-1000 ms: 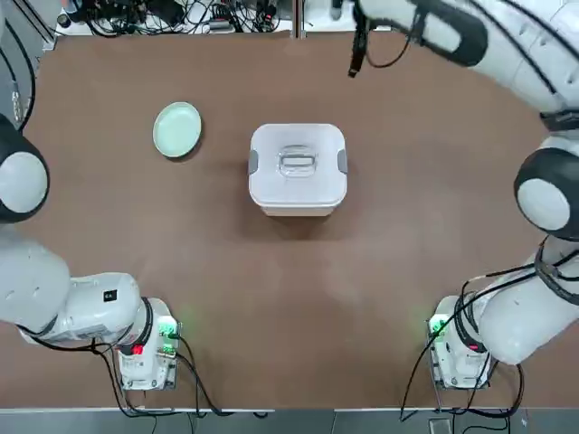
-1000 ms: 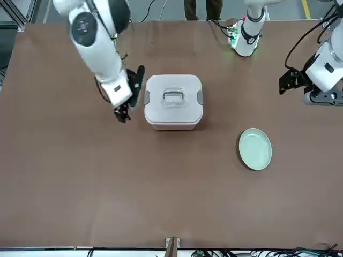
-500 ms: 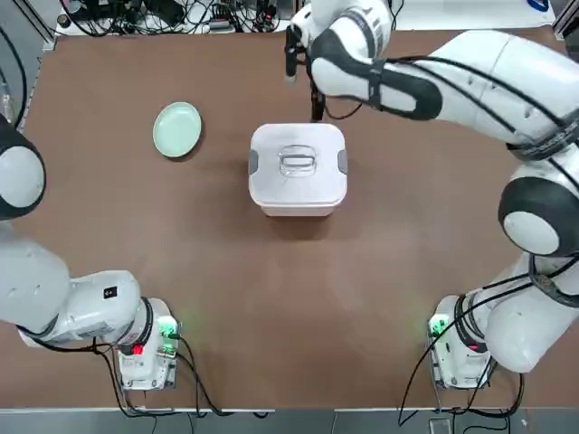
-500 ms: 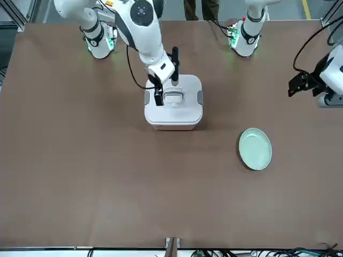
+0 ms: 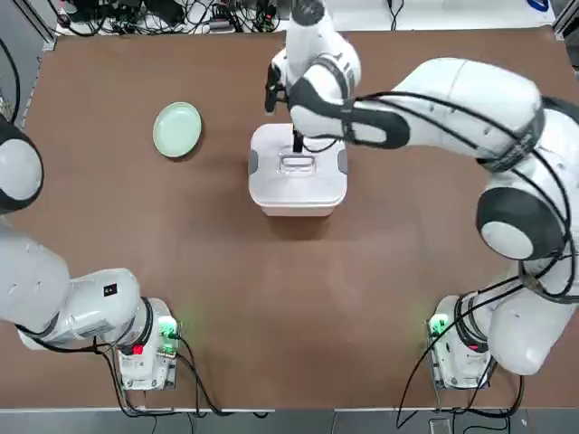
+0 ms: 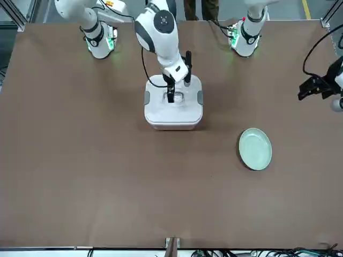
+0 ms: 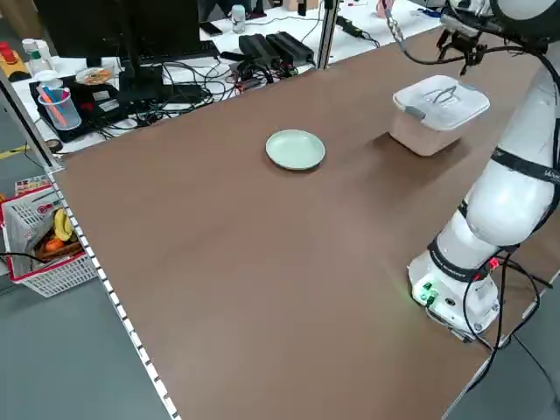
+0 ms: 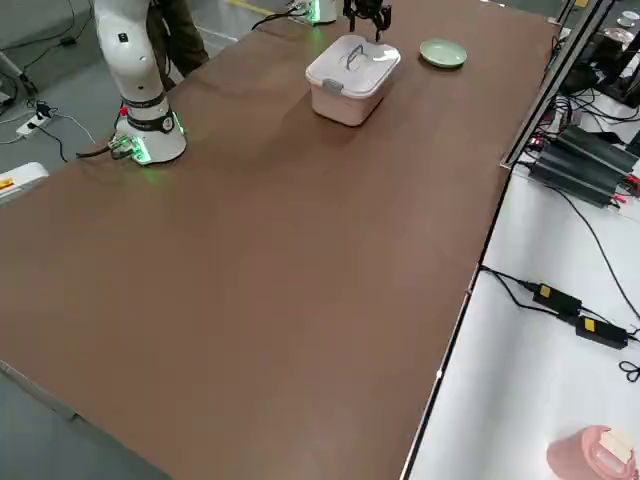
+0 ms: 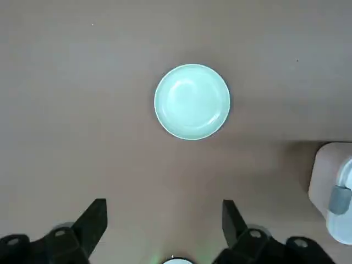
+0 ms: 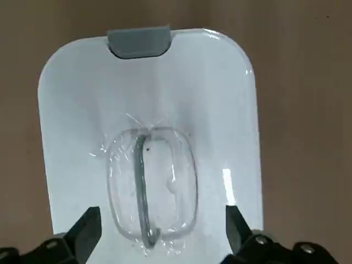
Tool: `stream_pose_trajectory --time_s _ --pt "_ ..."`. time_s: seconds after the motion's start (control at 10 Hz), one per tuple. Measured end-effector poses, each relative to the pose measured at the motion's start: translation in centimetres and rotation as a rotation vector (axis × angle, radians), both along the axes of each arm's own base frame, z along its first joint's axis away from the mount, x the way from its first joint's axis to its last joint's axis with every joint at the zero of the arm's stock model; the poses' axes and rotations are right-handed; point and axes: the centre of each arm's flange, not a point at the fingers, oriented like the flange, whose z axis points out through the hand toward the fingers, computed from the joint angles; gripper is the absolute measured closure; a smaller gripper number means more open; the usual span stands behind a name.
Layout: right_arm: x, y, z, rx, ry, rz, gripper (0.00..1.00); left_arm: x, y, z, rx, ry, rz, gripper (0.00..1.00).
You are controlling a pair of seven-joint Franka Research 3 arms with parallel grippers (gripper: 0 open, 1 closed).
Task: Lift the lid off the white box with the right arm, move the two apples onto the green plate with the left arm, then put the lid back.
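Brown tabletop, cables and power bricks along the far edge. Biggest thing on it is the white box (image 5: 298,185) dead centre, with the lid (image 5: 298,163) on it, so nothing's really done yet. Lid has to come off, apples get moved, lid goes back. Can't see the apples, presumably they're inside.

Right gripper (image 6: 179,80) hangs over the lid's loop handle (image 10: 149,190), fingers (image 10: 82,230) spread wide and holding nothing.

Left gripper (image 9: 165,220) is parked high out at 9 o'clock, also spread and empty, looking down at the green plate (image 5: 177,129), which sits bare at about 10 o'clock from the box.
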Motion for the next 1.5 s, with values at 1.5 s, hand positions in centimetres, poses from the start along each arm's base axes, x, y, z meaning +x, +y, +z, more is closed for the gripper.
stream_pose_trajectory --time_s 1.5 --pt "0.8 -1.4 -3.9 -0.083 -0.024 -0.051 0.03 -0.3 0.9 1.6 0.027 -0.056 0.023 0.05"
